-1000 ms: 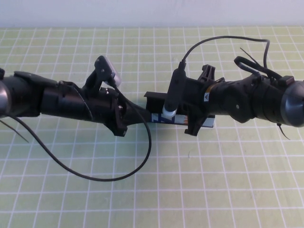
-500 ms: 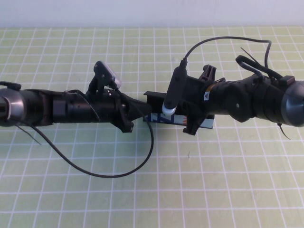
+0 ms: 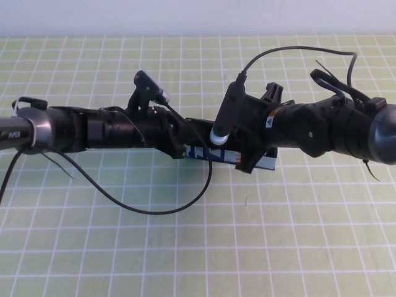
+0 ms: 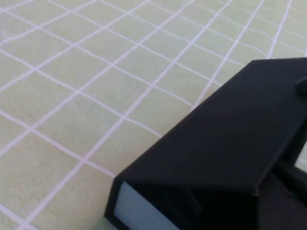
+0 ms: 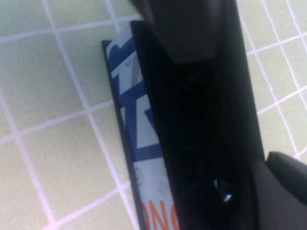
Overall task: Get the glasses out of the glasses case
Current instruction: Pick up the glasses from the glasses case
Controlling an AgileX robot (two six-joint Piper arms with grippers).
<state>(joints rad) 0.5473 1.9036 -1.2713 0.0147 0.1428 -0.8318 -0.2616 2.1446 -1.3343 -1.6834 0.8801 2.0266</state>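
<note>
Item: elongated matte black glasses case with a pale long side printed in blue and orange, lying near the middle of the pale green table mat ruled in white squares, between the two arms.

High view: only the printed strip and a sliver of black lid show; both arms cover the rest. The left gripper reaches in from the left and meets the case's left end. The right gripper comes in from the right and sits over the case's right half. A loose black cable loops over the mat in front.

Left wrist view: the black lid seen close, with a pale end face beneath its edge; a dark blurred shape crosses one corner. Whether the left jaws stand open or closed cannot be told.

Right wrist view: the blue and orange lettering, and the black top under a dark blurred finger. The right jaws are closed; whether they pinch the case is unclear.

Black glasses: not visible in any view.
</note>
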